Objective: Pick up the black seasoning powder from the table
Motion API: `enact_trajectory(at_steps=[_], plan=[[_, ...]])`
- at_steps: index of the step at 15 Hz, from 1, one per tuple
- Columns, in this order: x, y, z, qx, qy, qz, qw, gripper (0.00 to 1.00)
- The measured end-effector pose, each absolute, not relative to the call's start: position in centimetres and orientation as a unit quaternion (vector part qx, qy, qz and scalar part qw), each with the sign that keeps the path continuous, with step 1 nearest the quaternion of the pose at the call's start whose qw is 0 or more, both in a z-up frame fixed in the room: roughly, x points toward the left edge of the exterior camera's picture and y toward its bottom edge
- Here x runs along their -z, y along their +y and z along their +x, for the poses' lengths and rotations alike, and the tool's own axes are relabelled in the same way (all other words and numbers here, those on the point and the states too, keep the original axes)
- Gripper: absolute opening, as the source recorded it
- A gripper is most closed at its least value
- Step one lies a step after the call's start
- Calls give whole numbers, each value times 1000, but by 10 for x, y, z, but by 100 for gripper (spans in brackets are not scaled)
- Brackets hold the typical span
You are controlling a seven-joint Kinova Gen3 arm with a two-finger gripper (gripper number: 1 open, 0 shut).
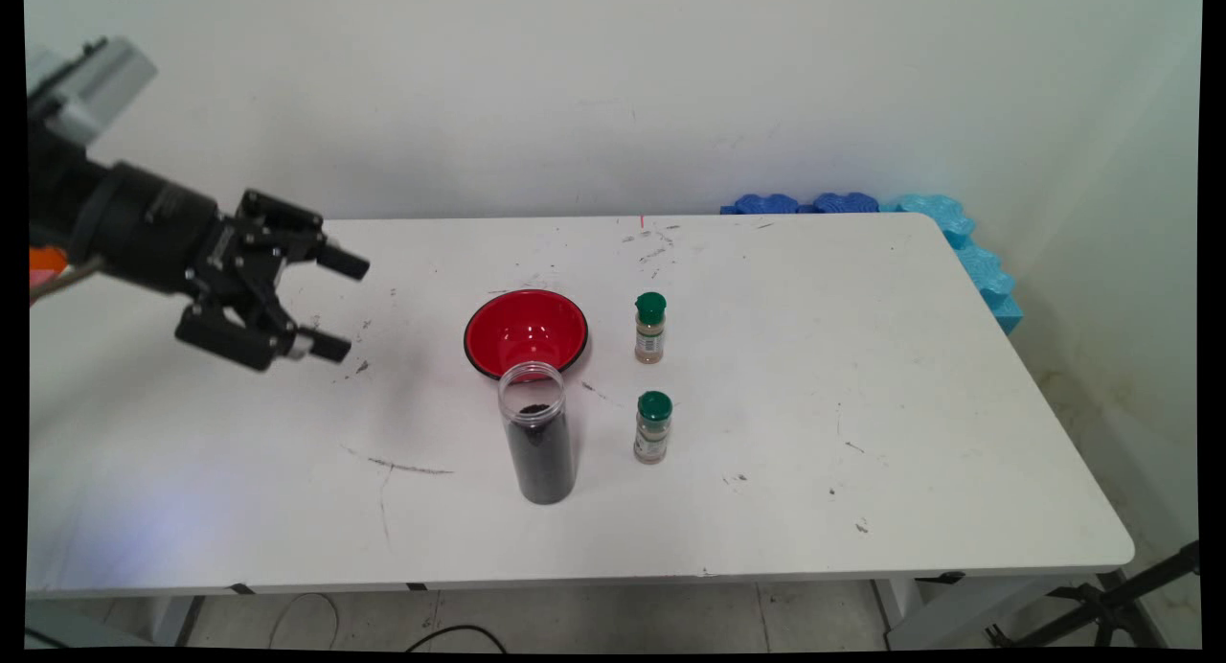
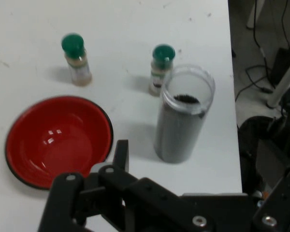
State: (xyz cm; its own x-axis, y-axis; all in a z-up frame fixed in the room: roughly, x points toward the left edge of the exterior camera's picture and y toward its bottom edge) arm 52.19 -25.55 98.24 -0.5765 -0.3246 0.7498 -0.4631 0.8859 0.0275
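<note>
My gripper [image 1: 338, 304] hangs open above the left part of the white table [image 1: 862, 471], holding nothing. To its right lies a red bowl with a black rim [image 1: 526, 331] [image 2: 58, 140], the nearest thing. In front of the bowl stands a clear lidless jar [image 1: 537, 433] [image 2: 182, 116] filled with dark grains. Two small spice bottles with green caps stand right of them: the far one [image 1: 650, 328] [image 2: 76, 59] beside the bowl, the near one [image 1: 653, 427] [image 2: 160, 67] beside the jar. In the hand view one finger [image 2: 121, 157] points toward the bowl's edge.
Blue foam pieces [image 1: 805, 203] line the table's back right corner and run down its right side [image 1: 987, 270]. A black stand's legs [image 1: 1111, 605] and cables lie on the floor at the near right.
</note>
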Motion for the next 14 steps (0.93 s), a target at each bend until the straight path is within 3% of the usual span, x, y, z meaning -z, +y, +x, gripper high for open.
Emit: enact_trajectory(at_steps=[14], plan=[[-889, -251, 480, -67, -875, 252, 407, 100]])
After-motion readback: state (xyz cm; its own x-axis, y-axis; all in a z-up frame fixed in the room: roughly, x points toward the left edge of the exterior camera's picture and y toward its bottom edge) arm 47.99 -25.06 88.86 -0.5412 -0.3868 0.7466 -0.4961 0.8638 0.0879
